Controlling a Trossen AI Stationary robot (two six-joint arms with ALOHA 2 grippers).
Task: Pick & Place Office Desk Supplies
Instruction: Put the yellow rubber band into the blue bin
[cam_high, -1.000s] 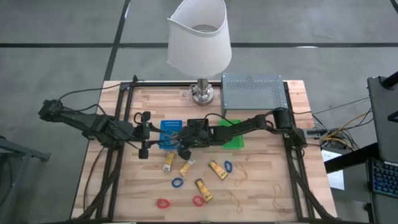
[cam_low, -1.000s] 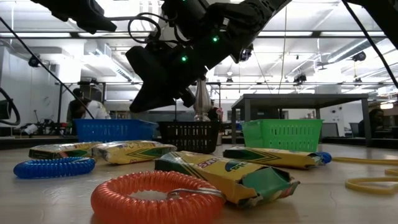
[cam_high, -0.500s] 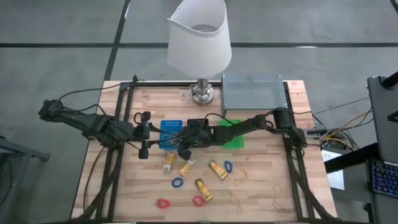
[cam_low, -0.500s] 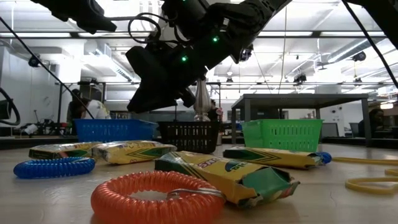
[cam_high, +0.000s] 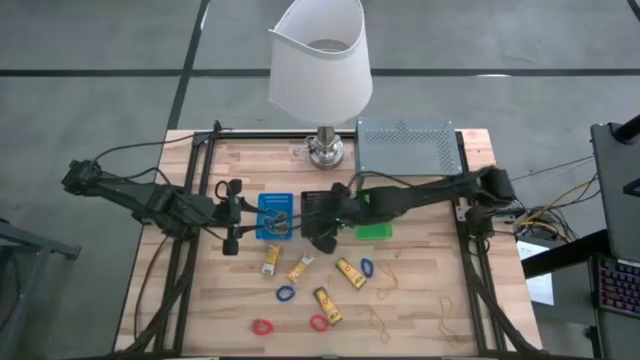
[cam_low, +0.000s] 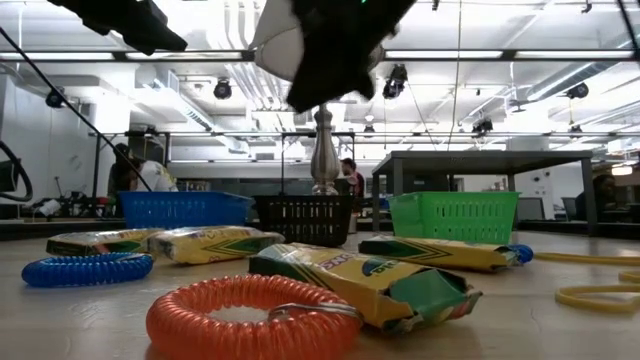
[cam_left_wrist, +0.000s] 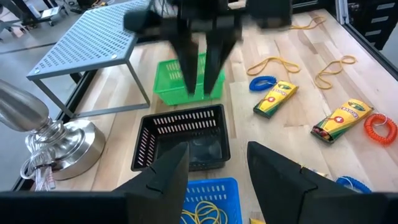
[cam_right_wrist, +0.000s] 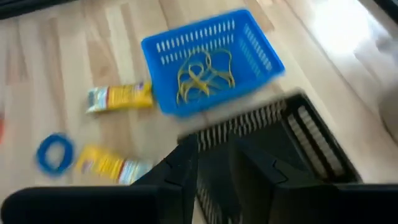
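Observation:
My right gripper (cam_right_wrist: 214, 168) hangs open and empty above the black tray (cam_right_wrist: 292, 143), just right of the blue tray (cam_high: 277, 215), which has tan rubber bands (cam_right_wrist: 202, 74) lying in it. My left gripper (cam_left_wrist: 217, 174) waits open and empty at the blue tray's left side (cam_high: 238, 215). Yellow packets (cam_high: 300, 268) (cam_high: 349, 272) (cam_high: 327, 305), blue rings (cam_high: 286, 293) (cam_high: 366, 268), red rings (cam_high: 262, 326) (cam_high: 318, 322) and loose rubber bands (cam_high: 388, 280) (cam_high: 378, 320) lie flat on the wood nearer the front.
A green tray (cam_high: 372, 228) stands right of the black one. A lamp with a white shade (cam_high: 320, 60) and a grey perforated shelf (cam_high: 405, 145) stand at the back. Black frame rails (cam_high: 190, 250) (cam_high: 470, 260) run along both sides of the table.
My right gripper has risen well off the table and gone toward the right edge, from the blue tray's near corner to above the black tray. In the low view it has climbed to the top of the picture. The left arm has kept still.

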